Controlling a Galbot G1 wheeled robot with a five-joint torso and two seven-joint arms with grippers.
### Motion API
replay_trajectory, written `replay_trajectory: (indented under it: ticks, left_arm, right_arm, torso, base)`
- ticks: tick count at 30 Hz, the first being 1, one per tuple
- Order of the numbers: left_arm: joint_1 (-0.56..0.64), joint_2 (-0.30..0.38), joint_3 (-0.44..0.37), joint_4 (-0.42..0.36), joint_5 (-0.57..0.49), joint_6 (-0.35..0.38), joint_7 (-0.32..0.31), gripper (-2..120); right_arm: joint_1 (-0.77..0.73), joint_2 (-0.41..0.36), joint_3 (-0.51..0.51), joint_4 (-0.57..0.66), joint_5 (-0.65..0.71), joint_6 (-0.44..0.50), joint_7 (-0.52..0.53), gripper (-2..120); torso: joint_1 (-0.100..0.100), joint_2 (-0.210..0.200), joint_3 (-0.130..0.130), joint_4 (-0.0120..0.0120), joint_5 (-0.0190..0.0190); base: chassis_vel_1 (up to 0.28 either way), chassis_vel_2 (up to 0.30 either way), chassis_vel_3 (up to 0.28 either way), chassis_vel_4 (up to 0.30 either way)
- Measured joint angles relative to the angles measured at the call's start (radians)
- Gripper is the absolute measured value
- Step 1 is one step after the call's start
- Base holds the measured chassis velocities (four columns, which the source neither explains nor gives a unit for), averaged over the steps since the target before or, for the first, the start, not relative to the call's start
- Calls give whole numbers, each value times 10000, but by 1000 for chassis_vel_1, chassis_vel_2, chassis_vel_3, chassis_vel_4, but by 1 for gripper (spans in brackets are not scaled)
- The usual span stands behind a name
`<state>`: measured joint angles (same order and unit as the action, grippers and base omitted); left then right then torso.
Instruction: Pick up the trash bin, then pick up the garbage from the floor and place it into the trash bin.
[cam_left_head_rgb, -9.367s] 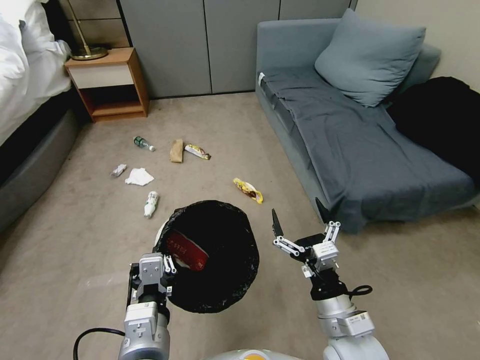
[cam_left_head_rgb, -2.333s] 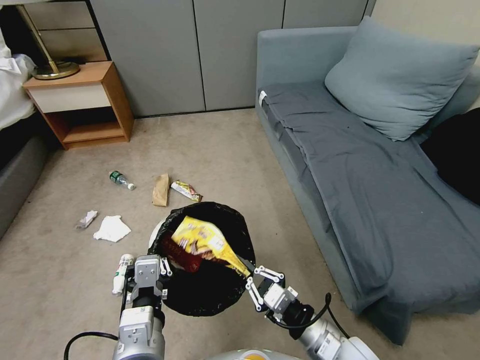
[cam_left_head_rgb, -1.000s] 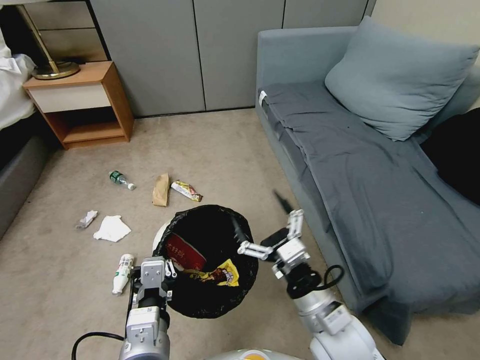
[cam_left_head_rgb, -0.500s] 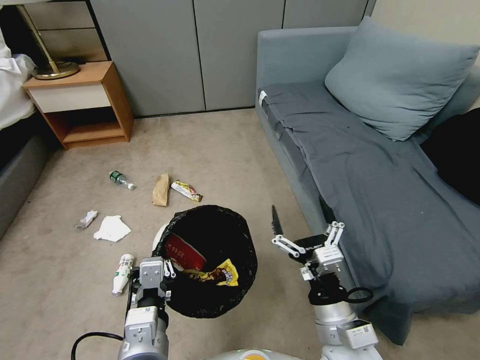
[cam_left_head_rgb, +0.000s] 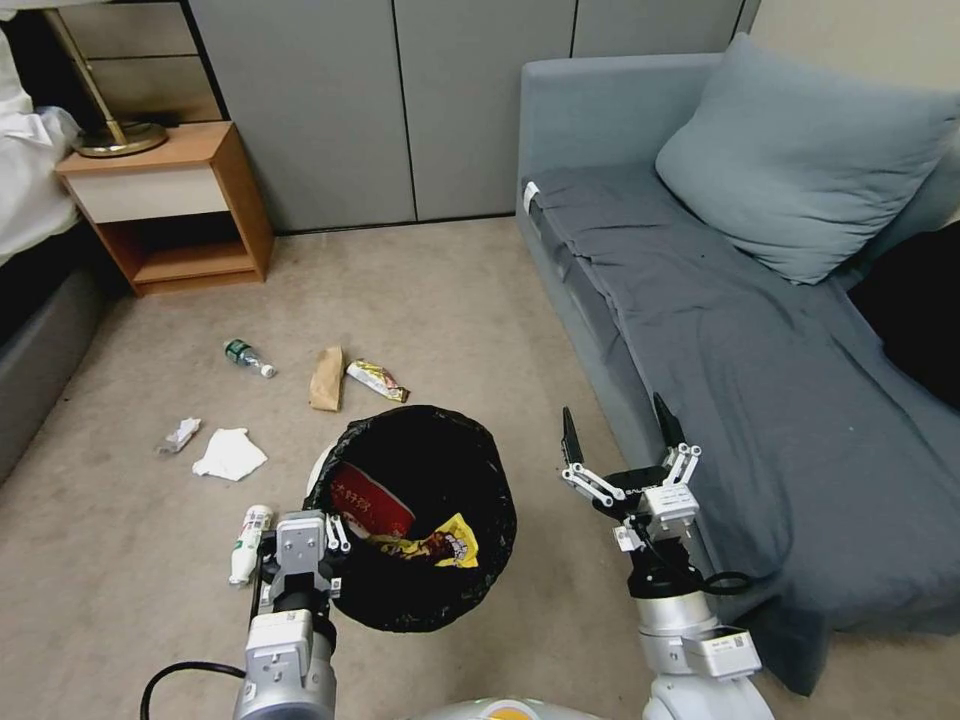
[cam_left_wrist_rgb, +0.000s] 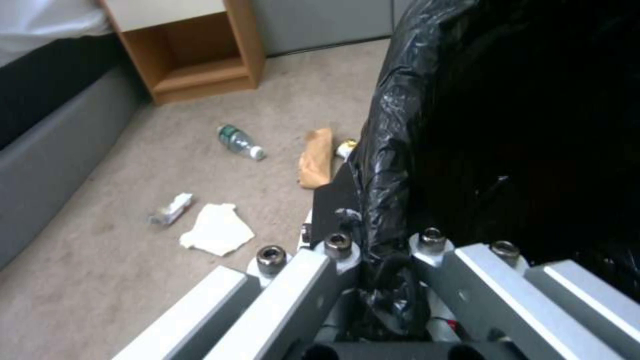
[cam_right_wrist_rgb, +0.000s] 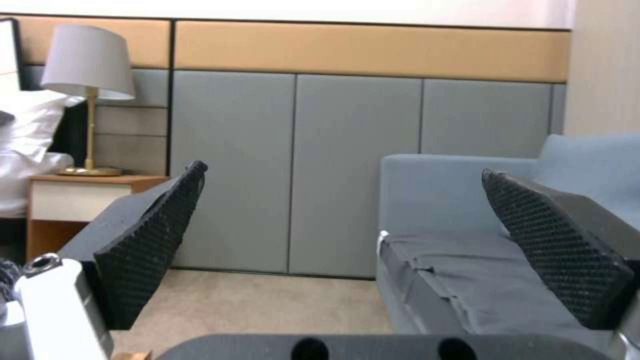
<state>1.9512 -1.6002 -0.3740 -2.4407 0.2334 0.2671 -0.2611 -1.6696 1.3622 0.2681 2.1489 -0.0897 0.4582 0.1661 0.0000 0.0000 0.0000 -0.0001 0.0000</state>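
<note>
Beside the sofa (cam_left_head_rgb: 700, 330), right gripper (cam_left_head_rgb: 620, 440) hovers empty, jaws apart; left gripper (cam_left_head_rgb: 300, 545) clamps the lined trash bin (cam_left_head_rgb: 420, 600) rim. Between pickups, I judge: snack wrapper (cam_left_head_rgb: 376, 379) at bin's twelve o'clock calls for a forward reach.

I see the trash bin (cam_left_head_rgb: 420, 520), a small round white bucket lined with a black bag (cam_left_wrist_rgb: 467, 125), held upright off the floor at its left rim. Inside lie a red-white packet (cam_left_head_rgb: 372, 500) and a yellow snack wrapper (cam_left_head_rgb: 440, 545). On the carpet beyond it lie a brown paper bag (cam_left_head_rgb: 325, 378) beside another yellow wrapper (cam_left_head_rgb: 376, 379), a green-labelled bottle (cam_left_head_rgb: 248, 357), two white tissues (cam_left_head_rgb: 230, 454), and a white bottle (cam_left_head_rgb: 244, 530) near the bin.
</note>
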Motion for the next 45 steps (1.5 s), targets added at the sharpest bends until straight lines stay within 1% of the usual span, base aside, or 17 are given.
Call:
replay_trajectory:
  ticks: [11, 24, 45]
  left_arm:
    - [30, -17, -23, -35, 5, 19, -8, 0]
    - [16, -13, -12, -48, 15, 72, -36, 0]
    - [-8, -18, 34, -26, -1, 49, -89, 0]
  right_arm:
    - [107, 10, -151, -60, 194, -63, -25, 100]
    - [106, 13, -388, -134, -43, -148, -58, 100]
    - [217, -75, -322, -33, -62, -294, -117, 100]
  torso:
    - [0, 0, 0, 1, 0]
    - [0, 0, 0, 1, 0]
    - [0, 0, 0, 1, 0]
  base:
    - [62, 63, 72, 70]
    - [112, 120, 123, 113]
    - [119, 117, 116, 120]
